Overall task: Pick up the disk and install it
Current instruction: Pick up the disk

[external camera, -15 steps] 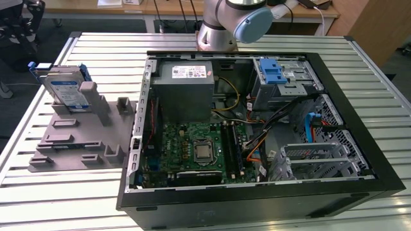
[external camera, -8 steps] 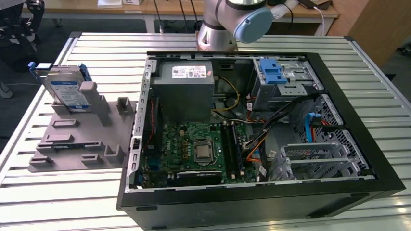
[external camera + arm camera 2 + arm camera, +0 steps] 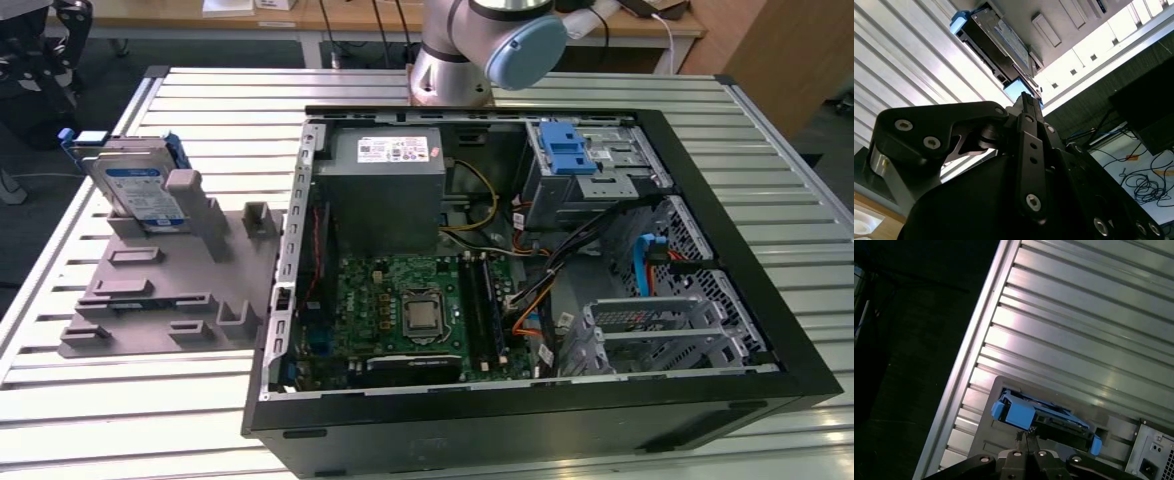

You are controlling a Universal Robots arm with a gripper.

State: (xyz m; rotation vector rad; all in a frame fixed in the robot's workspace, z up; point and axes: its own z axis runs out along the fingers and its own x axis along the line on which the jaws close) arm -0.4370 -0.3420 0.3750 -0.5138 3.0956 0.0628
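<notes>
Black linkage of the gripper [image 3: 1026,97] sat closest to the lens in both wrist views, its fingers [image 3: 1020,439] drawn together at the tips with nothing between them, hanging apart from the disk [image 3: 1049,420] and in line with it. At the upper left of the exterior view, the disk [image 3: 140,190] stood on edge in a grey holder [image 3: 147,300], blue rails along its sides, near the desk's edge on that side. Bare ribbed slats of the desk [image 3: 134,420] lay open around the holder, with a narrow strip between it and the open computer case [image 3: 534,440], which filled the centre and right of the frame. Inside the case, at its upper right, sat a metal drive cage with a blue latch [image 3: 577,150], cables trailing below it; a grey box [image 3: 387,180] lay at the upper centre above a green circuit board [image 3: 400,300]. A blue-and-white label covered the disk's face and a white sticker topped the grey box, the print on both too small to make out. At the top of the frame the robot arm [image 3: 494,40] rose from behind the case. Dark floor showed past the desk's edge in the first wrist view.
</notes>
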